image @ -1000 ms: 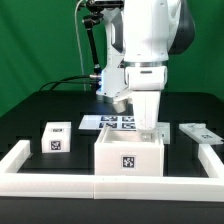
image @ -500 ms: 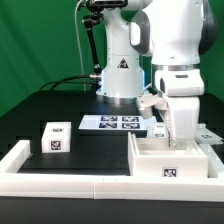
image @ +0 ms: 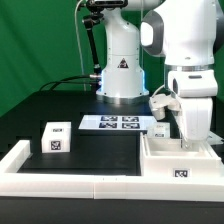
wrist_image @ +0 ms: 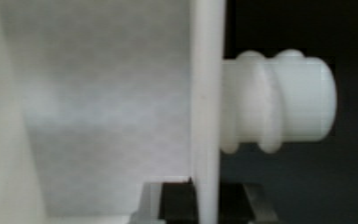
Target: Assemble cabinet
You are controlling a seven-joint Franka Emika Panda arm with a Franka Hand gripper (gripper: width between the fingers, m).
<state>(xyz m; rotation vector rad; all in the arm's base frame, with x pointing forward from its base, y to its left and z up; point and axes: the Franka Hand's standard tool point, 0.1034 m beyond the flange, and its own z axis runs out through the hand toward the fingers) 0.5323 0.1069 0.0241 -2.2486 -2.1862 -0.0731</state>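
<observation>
Glossy white rounded shells along the arm (image: 185,30), broken by dark grey rings at the joints and a thin dark band above the boxy white wrist housing (image: 190,95). Tapered white base column (image: 120,70) marked with a small black triangle logo, with black cables (image: 100,6) bundled over its top and one strand trailing down the side. Black pads (wrist_image: 172,205) on the jaws, seen blurred in the wrist view.

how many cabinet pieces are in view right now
2. The small block sits at the exterior view's left. The box body is at the exterior view's right, with the gripper reaching into it. More pieces may be hidden behind the arm.
</observation>
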